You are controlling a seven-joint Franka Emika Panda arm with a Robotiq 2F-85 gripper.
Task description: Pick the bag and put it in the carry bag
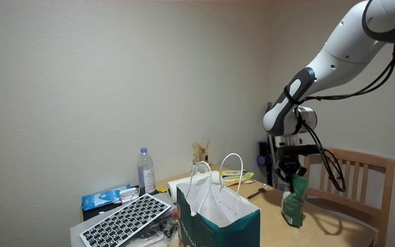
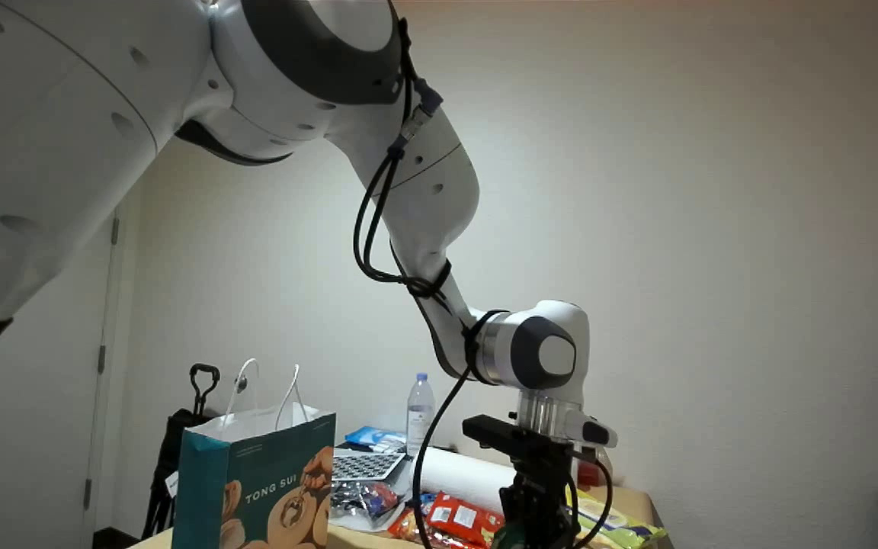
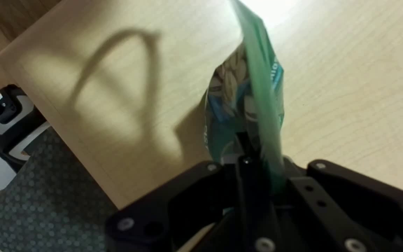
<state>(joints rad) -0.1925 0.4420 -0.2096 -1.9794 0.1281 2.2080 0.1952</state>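
Observation:
The bag is a green packet [image 1: 294, 206], upright with a slight tilt, at the right of the table in an exterior view. My gripper [image 1: 290, 180] points down and is shut on its top edge. In the wrist view the green packet [image 3: 222, 105] rises between the fingers [image 3: 257, 161]. I cannot tell whether its base touches the table. The carry bag is a teal paper bag [image 1: 233, 231] with white handles, standing open at the top. It shows in both exterior views, at the left here [image 2: 279, 473]. My gripper is apart from it.
A wooden chair [image 1: 350, 185] stands behind the table [image 1: 331, 230]. A black spoon [image 1: 256, 193], paper roll [image 2: 469, 476], bottle [image 1: 146, 171], checkered board [image 1: 125, 219], red packets [image 2: 463, 520] and a yellow-green pack [image 1: 237, 175] lie or stand around the carry bag and behind it.

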